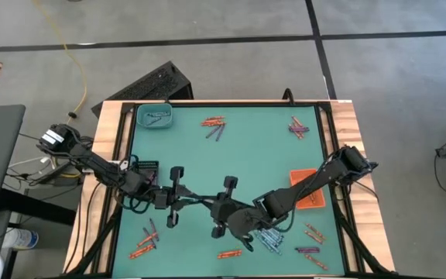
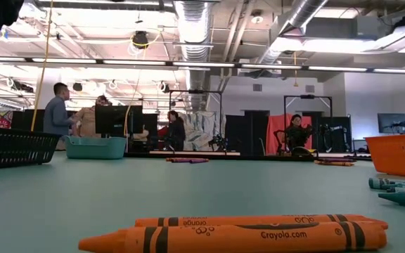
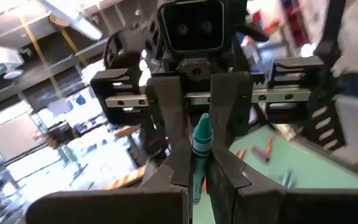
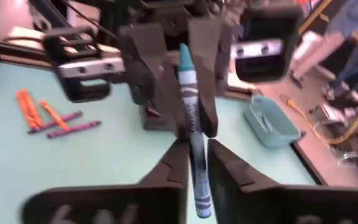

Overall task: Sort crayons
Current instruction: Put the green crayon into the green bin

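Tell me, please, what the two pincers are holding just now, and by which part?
One slim blue-grey wax crayon spans both: the left pincer grips one end, the right pincer is letting go of the other.

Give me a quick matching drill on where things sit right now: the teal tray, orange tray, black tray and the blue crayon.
Things:
1. teal tray
2. orange tray
3. black tray
4. blue crayon

Places:
A. partly under the right arm, at the right side of the mat
B. clamped in the left gripper, mid-table
C. mat corner at the high view's top left
D. beside the left arm, at the mat's left edge

Pairs: 1-C, 2-A, 3-D, 4-B
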Controlling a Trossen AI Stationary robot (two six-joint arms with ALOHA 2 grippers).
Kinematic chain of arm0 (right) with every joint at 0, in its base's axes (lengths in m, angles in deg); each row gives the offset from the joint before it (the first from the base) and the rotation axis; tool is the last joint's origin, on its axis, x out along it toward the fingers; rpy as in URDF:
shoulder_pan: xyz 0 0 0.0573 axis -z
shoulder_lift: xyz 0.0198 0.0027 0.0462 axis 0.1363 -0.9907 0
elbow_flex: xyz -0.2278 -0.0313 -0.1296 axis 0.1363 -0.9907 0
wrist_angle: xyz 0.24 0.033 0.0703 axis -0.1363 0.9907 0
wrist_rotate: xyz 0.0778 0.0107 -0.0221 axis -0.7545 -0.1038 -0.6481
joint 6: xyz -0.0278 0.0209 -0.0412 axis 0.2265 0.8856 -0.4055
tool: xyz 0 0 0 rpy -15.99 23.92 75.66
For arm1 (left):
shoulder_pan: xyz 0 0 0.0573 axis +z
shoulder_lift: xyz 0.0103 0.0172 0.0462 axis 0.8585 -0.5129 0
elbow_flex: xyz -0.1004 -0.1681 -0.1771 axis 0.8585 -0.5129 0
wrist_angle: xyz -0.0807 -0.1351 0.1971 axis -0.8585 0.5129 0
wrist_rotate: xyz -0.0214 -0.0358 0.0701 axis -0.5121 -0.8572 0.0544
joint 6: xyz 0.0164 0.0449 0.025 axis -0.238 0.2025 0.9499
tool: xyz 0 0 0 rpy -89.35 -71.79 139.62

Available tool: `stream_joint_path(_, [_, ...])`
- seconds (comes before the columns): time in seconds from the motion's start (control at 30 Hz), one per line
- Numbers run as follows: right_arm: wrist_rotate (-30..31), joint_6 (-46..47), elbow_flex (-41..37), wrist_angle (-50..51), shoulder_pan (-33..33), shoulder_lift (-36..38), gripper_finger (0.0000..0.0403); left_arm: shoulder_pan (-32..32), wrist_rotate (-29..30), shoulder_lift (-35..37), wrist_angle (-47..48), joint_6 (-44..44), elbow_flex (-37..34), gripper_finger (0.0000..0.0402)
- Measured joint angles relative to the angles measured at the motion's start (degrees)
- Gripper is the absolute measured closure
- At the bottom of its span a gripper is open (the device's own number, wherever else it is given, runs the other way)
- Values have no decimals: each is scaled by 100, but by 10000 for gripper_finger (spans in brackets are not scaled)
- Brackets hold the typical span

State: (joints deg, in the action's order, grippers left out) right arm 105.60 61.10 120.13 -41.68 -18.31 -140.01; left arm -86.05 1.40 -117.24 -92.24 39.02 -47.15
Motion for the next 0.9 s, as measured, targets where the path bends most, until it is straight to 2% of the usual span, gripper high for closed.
stream_joint_path(0.2, [61, 1062, -2, 1154, 168, 0, 221, 471, 374, 4, 915, 30, 3, 396])
stream_joint_path(0.33, [56, 1844, -2, 2045, 189, 0, 178, 1091, 535, 53, 1973, -245, 7, 396])
stream_joint_path(0.6, [56, 3042, -98, 3536, -13, -15, 175, 2777, 84, 430, 4148, -858, 120, 397])
stream_joint_path(0.77, [13, 3836, -336, 4422, -191, -33, 187, 3947, -347, 648, 5717, -883, 624, 397])
stream_joint_path(0.9, [9, 4621, -576, 5092, -398, -34, 194, 4823, -551, 693, 6905, -564, 1143, 397])
